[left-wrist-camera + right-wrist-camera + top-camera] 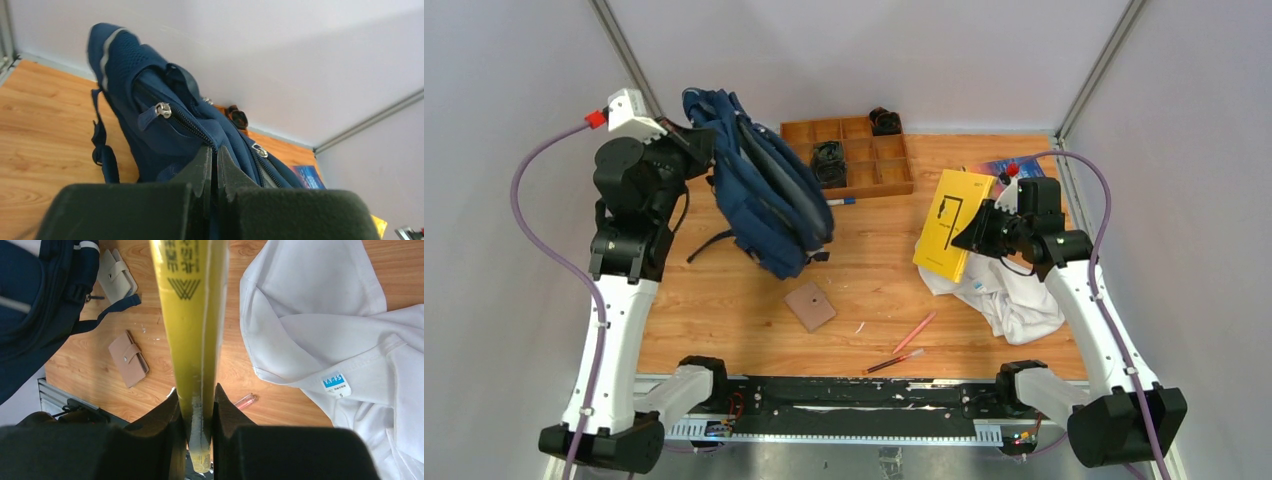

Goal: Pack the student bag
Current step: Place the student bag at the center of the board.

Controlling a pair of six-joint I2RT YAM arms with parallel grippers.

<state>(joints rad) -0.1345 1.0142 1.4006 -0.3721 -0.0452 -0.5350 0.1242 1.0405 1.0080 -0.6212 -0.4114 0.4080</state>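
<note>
- The left fingers (198, 169) were pressed together on a fold of the bag (165, 130) beside a zip, holding it up at the table's (724, 300) left rear.
- The right fingers (169, 416) pinched a yellow book (187, 315) by one edge, above a white shirt (310, 330) and well apart from the bag.
- The step in hand looked like bringing the book to the bag.
- The next move would need the bag's mouth held wide and facing the book. Whether it gaped enough could not be told.
</note>
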